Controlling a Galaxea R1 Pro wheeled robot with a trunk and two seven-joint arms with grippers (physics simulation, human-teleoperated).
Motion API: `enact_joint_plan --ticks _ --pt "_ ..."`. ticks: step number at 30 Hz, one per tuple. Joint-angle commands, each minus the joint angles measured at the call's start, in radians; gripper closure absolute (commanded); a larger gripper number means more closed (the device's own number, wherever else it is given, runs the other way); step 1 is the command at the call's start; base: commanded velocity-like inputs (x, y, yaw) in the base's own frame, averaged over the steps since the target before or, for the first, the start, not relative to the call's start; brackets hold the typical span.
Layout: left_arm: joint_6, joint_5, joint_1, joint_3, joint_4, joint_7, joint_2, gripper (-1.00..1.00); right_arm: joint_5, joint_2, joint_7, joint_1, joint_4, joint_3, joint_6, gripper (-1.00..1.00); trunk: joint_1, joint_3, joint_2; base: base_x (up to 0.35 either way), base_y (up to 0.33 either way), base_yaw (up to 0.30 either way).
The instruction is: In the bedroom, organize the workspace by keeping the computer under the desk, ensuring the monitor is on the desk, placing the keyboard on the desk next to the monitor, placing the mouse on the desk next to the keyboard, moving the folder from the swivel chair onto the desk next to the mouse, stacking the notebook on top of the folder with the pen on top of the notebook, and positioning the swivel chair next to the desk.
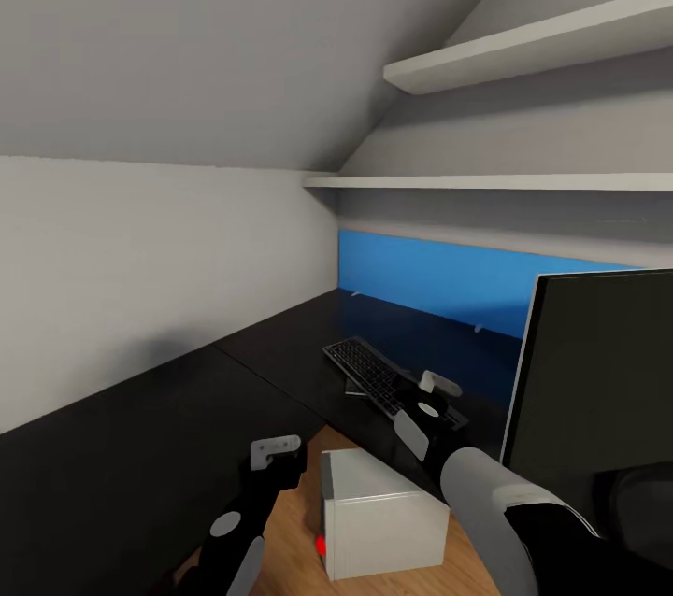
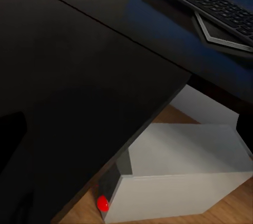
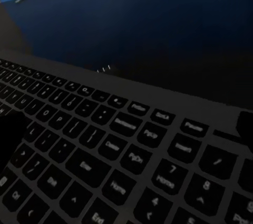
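The right gripper [image 1: 439, 386] sits directly over the near end of the keyboard [image 1: 369, 374]; the right wrist view looks obliquely across its keys at close range, numeric pad nearest. Whether the jaws are wide or narrow cannot be told: only the pale finger housings show in the head view, and the wrist view shows dark edges at each side. The keyboard lies on the dark tabletop [image 1: 280, 344], its long axis running diagonally from the right gripper away toward the blue back panel [image 1: 421, 274], its far end propped slightly on a flat, silver-edged object. The monitor [image 1: 598, 362] stands just beside it on the robot's right. The right arm is clearly the nearer one for any keyboard adjustment. The left gripper [image 1: 274, 451] hangs lower, off the tabletop edge, jaw state likewise not determinable, above the white computer [image 1: 374, 512] resting on the wooden floor [image 1: 294, 521], partly beneath the tabletop.
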Motion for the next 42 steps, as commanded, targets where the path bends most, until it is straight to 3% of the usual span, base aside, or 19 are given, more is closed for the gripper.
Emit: enact_joint_plan --ticks 1,30,42 --pt "0.003 0.009 -0.001 -0.002 -0.002 0.007 0.0 -1.0 -0.008 0.0 -0.002 -0.001 0.001 0.002 -0.006 -1.0 0.0 -0.001 -0.001 0.0 0.0 0.0" --pt "0.003 0.011 -0.001 -0.003 -0.008 0.009 0.0 -1.0 -0.007 -0.013 -0.004 -0.003 -0.008 0.002 0.025 -1.0 0.0 -0.001 -0.001 0.0 0.0 0.0" --pt "0.003 0.011 -0.001 -0.003 -0.008 0.009 0.0 -1.0 -0.007 -0.018 -0.104 -0.011 -0.146 0.004 0.254 -1.0 0.0 -0.001 -0.001 0.0 0.0 0.0"
